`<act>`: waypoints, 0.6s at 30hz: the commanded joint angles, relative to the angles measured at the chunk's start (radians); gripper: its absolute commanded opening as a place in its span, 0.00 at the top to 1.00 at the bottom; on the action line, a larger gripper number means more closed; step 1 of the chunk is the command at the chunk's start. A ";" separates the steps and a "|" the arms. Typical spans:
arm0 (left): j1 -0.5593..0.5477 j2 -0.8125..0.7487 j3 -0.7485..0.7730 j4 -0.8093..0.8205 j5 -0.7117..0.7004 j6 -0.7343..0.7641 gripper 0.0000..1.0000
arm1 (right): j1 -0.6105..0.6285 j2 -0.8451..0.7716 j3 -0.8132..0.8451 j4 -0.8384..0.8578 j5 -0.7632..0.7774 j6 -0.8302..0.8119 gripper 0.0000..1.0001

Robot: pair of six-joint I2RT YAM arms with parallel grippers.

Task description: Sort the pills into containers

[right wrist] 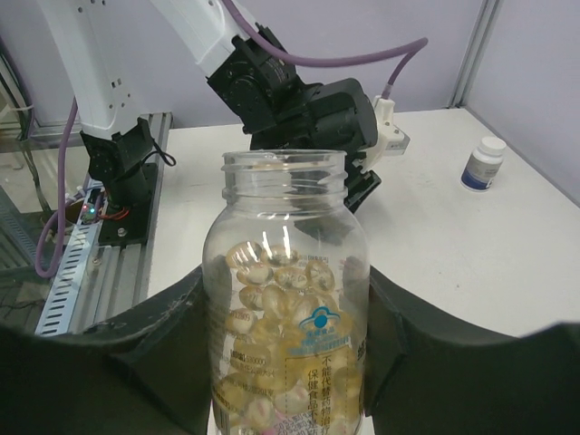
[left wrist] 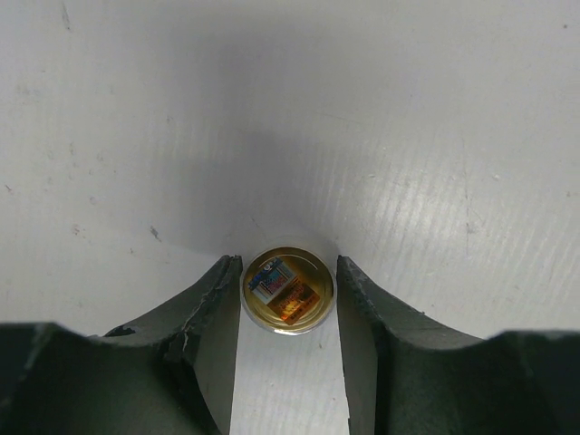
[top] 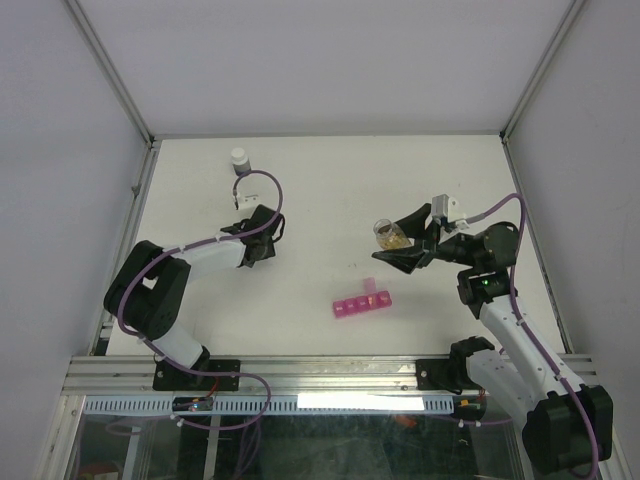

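Observation:
The pink pill-box strip [top: 363,303] lies on the table at centre front, with one lid standing open at its right part. My right gripper [top: 398,247] is shut on a clear, uncapped bottle [top: 389,235] of pale yellow softgel pills and holds it up above the table, behind and to the right of the strip. The right wrist view shows the bottle [right wrist: 285,236] upright between the fingers [right wrist: 412,335]. My left gripper [left wrist: 288,292] points down at the table, its fingers closed against a round gold lid [left wrist: 288,290]. The left gripper [top: 258,245] is left of centre.
A white-capped dark bottle [top: 239,160] stands at the back left, also in the right wrist view [right wrist: 481,163]. The left arm [right wrist: 299,104] fills the space behind the held bottle. White walls enclose the table on three sides, and a metal rail [top: 320,370] runs along the front.

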 commanded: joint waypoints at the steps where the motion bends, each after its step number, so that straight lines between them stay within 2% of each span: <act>1: -0.005 -0.127 0.023 0.008 0.110 0.018 0.82 | -0.013 0.000 0.071 -0.161 -0.060 -0.140 1.00; 3: -0.020 -0.212 0.018 0.033 0.204 0.026 0.82 | -0.017 0.004 0.125 -0.352 -0.101 -0.285 1.00; 4: -0.030 -0.259 0.011 0.067 0.285 0.039 0.82 | -0.020 0.005 0.149 -0.439 -0.101 -0.285 1.00; 6: -0.053 -0.345 -0.021 0.196 0.479 0.052 0.82 | -0.026 0.008 0.193 -0.608 -0.186 -0.488 1.00; 8: -0.070 -0.416 -0.062 0.347 0.730 0.029 0.81 | -0.028 0.011 0.224 -0.714 -0.202 -0.563 1.00; 11: -0.105 -0.478 -0.105 0.571 0.943 -0.048 0.80 | -0.030 0.025 0.262 -0.843 -0.169 -0.632 1.00; 15: -0.164 -0.501 -0.119 0.793 1.042 -0.140 0.80 | -0.030 0.043 0.323 -0.985 -0.101 -0.719 1.00; 18: -0.197 -0.488 -0.105 0.871 1.054 -0.170 0.80 | -0.030 0.044 0.331 -1.024 -0.113 -0.758 1.00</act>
